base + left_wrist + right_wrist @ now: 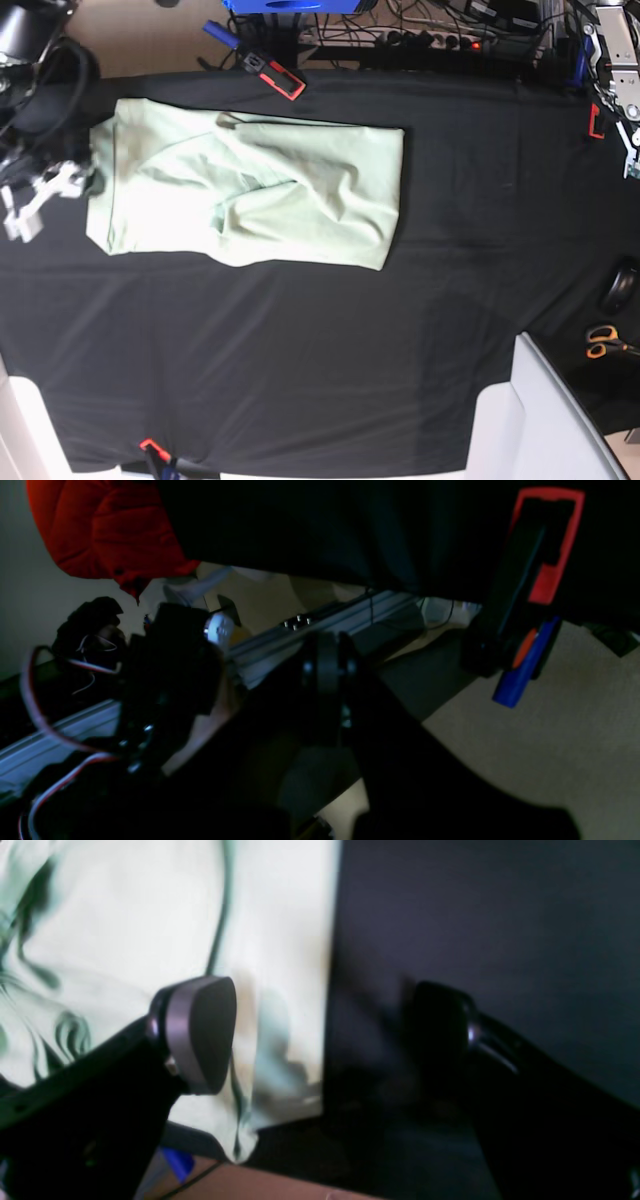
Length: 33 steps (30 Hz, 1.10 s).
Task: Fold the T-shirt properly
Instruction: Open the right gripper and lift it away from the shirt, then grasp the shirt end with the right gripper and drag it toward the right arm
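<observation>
R wrist cam shows right claw (320,1035) spread over T-shirt (150,940) edge.

The T-shirt (250,190) lies on the surface (330,370) toward ten o'clock. The right gripper (88,182) sits at its nine o'clock edge; scissors (604,343) lie at four o'clock.

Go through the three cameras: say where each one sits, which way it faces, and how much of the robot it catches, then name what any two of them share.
Left wrist: on the left arm, off the table edge, looking under the black tablecloth at the floor, frame rail and a red clamp; only dark arm parts show.
Right wrist: on the right arm, looking down past the open right gripper at the T-shirt edge.
Base: overhead, looking straight down at the table; the right arm shows at the picture's left edge.
Shared: right wrist and base both show the T-shirt on the tablecloth.
</observation>
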{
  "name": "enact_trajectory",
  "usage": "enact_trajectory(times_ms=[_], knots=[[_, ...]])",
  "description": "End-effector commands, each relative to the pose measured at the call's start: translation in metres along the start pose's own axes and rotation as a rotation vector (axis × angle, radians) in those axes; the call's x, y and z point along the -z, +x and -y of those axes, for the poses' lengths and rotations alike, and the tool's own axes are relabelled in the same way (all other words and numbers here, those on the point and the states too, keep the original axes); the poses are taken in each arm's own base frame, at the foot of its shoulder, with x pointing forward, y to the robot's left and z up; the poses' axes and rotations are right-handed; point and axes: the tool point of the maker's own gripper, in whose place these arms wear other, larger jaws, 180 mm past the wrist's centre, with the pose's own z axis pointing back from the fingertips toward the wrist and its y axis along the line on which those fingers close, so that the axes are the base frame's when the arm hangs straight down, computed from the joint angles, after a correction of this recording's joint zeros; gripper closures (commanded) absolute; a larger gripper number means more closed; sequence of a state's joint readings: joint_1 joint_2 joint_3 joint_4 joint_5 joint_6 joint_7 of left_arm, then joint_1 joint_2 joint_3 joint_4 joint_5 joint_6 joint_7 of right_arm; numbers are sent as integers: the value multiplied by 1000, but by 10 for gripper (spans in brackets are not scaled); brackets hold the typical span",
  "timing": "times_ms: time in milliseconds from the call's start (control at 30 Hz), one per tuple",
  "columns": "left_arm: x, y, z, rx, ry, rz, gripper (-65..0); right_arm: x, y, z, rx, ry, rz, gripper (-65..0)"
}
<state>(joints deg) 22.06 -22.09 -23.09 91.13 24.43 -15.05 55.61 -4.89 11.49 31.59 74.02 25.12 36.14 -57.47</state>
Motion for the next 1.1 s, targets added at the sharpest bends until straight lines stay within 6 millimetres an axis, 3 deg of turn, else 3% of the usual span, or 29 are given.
enact_trajectory(times_ms=[0, 133, 667, 833, 933, 1067], knots=[[-2, 5, -19, 1, 53, 13, 0, -7, 13, 8, -28, -11, 37, -522], [-1, 4, -18, 2, 51, 9, 0, 3, 7, -11, -32, 48, 46, -522], [-2, 3, -18, 5, 51, 9, 0, 38, -31, -15, 109, 126, -21, -519], [-2, 3, -18, 4, 52, 10, 0, 30, -45, -28, 67, 125, -77, -508], [-2, 3, -18, 4, 52, 10, 0, 14, -46, -27, 0, 90, -102, -469], [-1, 3, -18, 4, 51, 8, 0, 3, -45, -28, -57, 66, -143, -463]])
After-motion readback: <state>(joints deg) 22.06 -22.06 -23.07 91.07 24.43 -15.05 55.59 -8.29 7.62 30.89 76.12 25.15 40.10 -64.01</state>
